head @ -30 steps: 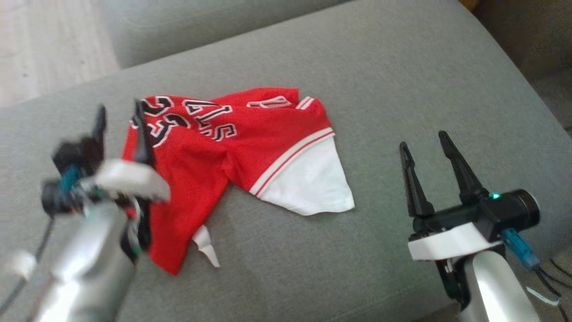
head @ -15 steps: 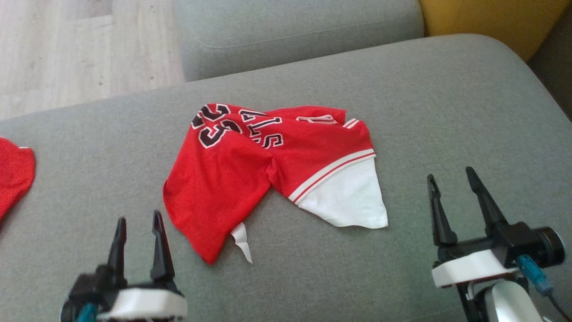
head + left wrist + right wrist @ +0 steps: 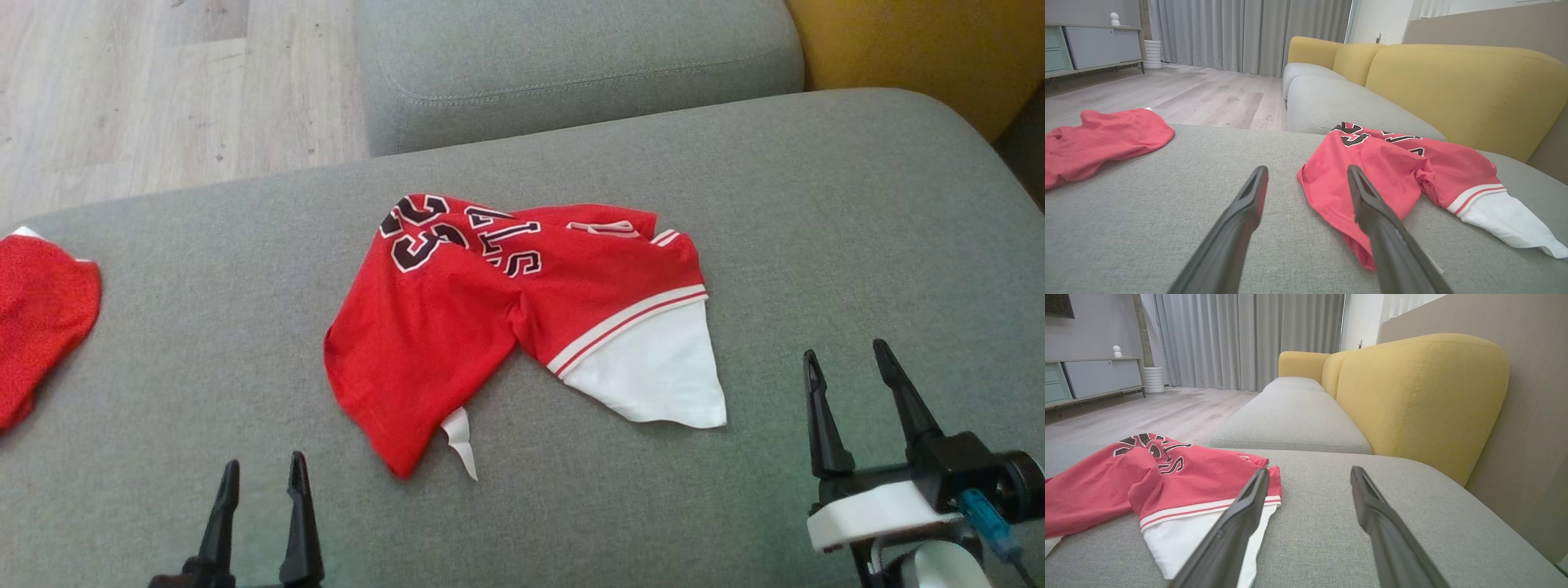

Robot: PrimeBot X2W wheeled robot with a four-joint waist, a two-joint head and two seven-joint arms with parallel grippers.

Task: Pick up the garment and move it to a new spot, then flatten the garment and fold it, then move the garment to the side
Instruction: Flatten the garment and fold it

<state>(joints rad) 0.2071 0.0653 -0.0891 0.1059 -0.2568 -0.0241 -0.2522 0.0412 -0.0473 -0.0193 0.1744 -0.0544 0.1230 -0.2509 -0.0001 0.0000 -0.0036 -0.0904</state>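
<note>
The garment [image 3: 506, 310] is a red jersey with black and white lettering and a white panel, lying crumpled on the grey sofa seat [image 3: 816, 212]. It also shows in the left wrist view [image 3: 1396, 171] and in the right wrist view [image 3: 1167, 477]. My left gripper [image 3: 261, 475] stands open at the bottom edge, below and left of the garment, touching nothing. Over at the lower right my right gripper [image 3: 845, 355] is open too, a little right of the white panel. Nothing sits between either pair of fingers.
A second red garment [image 3: 41, 318] lies at the seat's left edge. Another grey seat cushion [image 3: 571, 65] lies beyond, with a yellow backrest [image 3: 922, 49] at the right. Wooden floor [image 3: 163, 90] runs past the far left edge.
My left gripper has pulled back from the garment's left edge down to the bottom edge, empty. The head camera has shifted, bringing the second red garment into view. The right gripper stays open.
</note>
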